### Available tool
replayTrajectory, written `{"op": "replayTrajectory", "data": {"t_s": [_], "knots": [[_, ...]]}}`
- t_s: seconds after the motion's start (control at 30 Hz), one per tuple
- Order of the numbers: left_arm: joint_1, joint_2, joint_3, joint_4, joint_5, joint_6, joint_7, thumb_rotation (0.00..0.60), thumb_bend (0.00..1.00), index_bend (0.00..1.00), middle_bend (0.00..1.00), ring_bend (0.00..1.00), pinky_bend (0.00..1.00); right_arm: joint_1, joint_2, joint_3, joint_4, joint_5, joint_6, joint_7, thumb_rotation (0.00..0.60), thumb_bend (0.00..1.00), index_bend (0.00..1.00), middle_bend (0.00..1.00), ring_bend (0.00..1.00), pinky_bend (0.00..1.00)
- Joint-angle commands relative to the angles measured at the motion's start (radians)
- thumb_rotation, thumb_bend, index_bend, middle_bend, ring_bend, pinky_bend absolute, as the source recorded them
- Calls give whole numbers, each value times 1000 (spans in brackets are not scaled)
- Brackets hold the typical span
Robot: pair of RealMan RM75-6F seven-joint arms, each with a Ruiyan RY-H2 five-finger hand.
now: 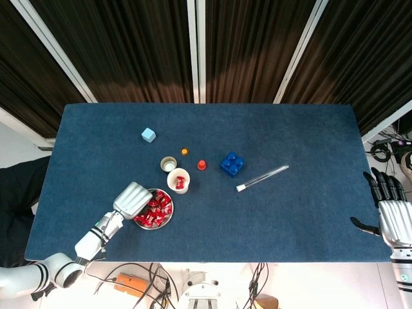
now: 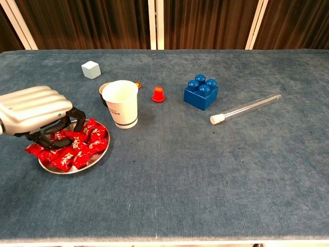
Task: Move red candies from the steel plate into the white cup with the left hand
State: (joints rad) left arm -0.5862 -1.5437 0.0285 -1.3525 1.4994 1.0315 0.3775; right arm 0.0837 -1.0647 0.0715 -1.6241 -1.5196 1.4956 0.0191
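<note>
Fingers (image 2: 76,114) of left hand (image 2: 35,109) among labelled red candies (image 2: 72,146)

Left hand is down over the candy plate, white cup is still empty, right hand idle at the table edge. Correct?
Not quite: the white cup is not empty. The head view shows a red candy inside it. The rest holds: the left hand is over the steel plate of candies, and the right hand sits idle at the table edge.

blue table (image 1: 290,206), steel plate (image 2: 97,156), white cup (image 2: 122,104), blue block (image 2: 201,92), tube (image 2: 245,108)
</note>
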Motion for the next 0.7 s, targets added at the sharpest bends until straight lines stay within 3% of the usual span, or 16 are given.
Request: {"op": "replayTrajectory", "data": {"t_s": [0.03,0.27,0.4,0.7], "knots": [[8,4,-1,-8,7,20,-21,600,414,595,843,774,752,0,1,0,-1,0,0,-1,600,189,0,27,0,116],[47,90,-26,-137,25,127,-105,600,422,599,846,774,752,1,0,1,0,-2,0,2,600,189,0,27,0,116],[46,140,-69,-215,39,179,-137,600,418,600,845,774,752,2,-2,0,4,-6,0,5,600,189,0,27,0,117],[-69,104,-182,-233,-27,69,-129,600,418,600,845,774,752,-7,-5,-2,18,-5,12,26,600,189,0,27,0,119]]}}
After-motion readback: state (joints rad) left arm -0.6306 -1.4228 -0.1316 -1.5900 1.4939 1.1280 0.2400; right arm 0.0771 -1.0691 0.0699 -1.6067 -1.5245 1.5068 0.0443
